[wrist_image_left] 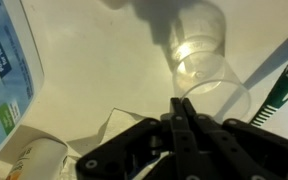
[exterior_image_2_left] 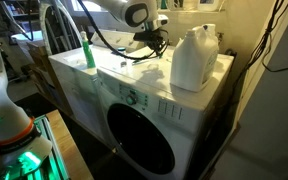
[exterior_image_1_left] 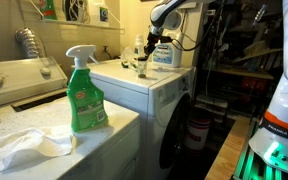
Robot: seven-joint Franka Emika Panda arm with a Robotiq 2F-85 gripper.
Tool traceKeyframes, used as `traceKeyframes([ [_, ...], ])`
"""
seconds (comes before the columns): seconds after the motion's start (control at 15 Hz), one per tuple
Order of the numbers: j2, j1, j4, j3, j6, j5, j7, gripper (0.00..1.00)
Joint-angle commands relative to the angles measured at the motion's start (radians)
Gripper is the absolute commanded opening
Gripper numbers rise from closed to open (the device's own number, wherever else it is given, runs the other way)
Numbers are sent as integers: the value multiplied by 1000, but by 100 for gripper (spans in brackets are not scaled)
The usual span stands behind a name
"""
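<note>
Clear plastic cup (wrist_image_left: 212, 88) upright on white counter (wrist_image_left: 94, 80). Black claw (wrist_image_left: 182, 108) closed, fingertips together at cup's near rim; whether they pinch its wall, cannot tell. White plastic jug (exterior_image_2_left: 192, 58) right of claw in both exterior views. Green spray bottle (exterior_image_1_left: 84, 95) near left, well apart.

Quick count: one green plastic spray bottle (exterior_image_1_left: 84, 95) centre-left, one crumpled white cloth (exterior_image_1_left: 24, 148) lower left, one big white plastic jug (exterior_image_2_left: 194, 60) upper right, and one clear plastic cup (wrist_image_left: 209, 85) upper right in the wrist view.
</note>
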Motion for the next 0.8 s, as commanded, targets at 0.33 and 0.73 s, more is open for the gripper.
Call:
traceKeyframes([
  [0.33,-3,14,-8,12,-8,-62,127,51],
  [0.73,-103,52,8,3,-81,-153,190,95],
])
